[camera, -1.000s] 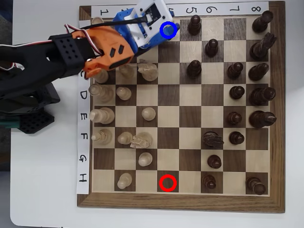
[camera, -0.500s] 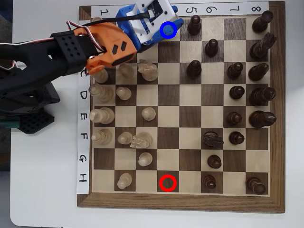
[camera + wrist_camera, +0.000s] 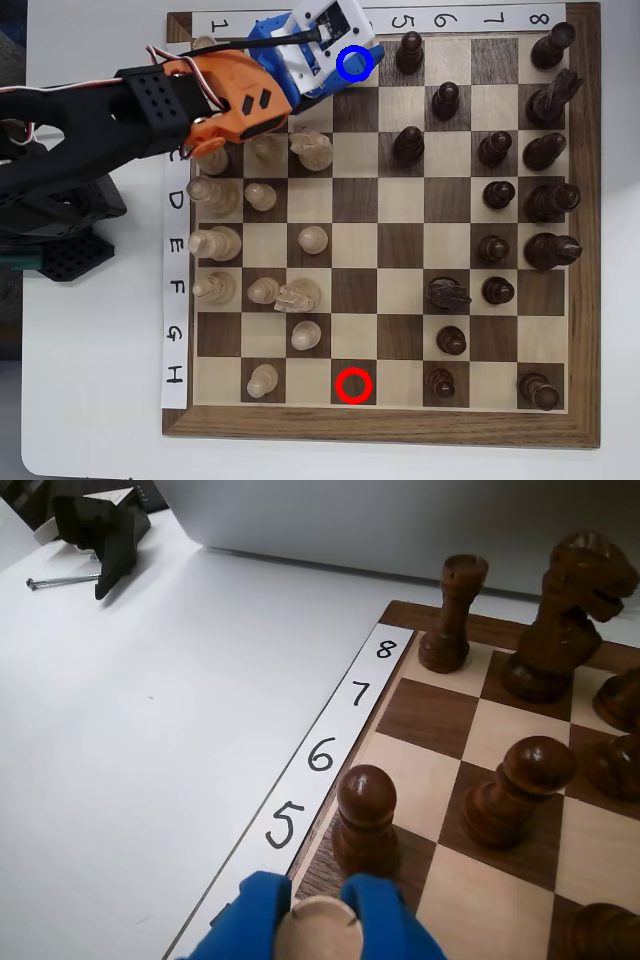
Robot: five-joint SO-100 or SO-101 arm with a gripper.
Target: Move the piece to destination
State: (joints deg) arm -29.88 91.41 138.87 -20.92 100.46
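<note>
In the wrist view, the gripper [image 3: 320, 920] is seen at the bottom edge, its two blue fingers [image 3: 245, 920] closed on the piece [image 3: 318, 932], whose pale round wooden top is clamped between them. Just beyond the fingertips a dark brown pawn [image 3: 365, 815] stands on a dark square by the board's rim, near the paper strip [image 3: 320, 755] on which the numerals 5 to 8 are handwritten. A second dark pawn [image 3: 520, 790] is seen to its right, and a dark rook [image 3: 452, 610] and a dark knight [image 3: 570, 615] are placed at the far corner. A white tabletop [image 3: 150, 750] lies to the left of the board, with a black object [image 3: 100, 530] resting on it at the far left.

In the overhead view, the arm [image 3: 100, 110] is stretched in from the left, its orange wrist [image 3: 235, 100] over the upper left part of the chessboard [image 3: 380, 425]. The gripper [image 3: 362, 62] is held at the top row, right at the blue ring that marks the destination [image 3: 355, 63]. The piece itself is hidden there beneath the blue and white gripper body. A red ring [image 3: 353, 385] is drawn on a square in the bottom row. Pale pieces [image 3: 313, 238] are gathered on the left half of the board and dark pieces [image 3: 495, 192] on the right.
</note>
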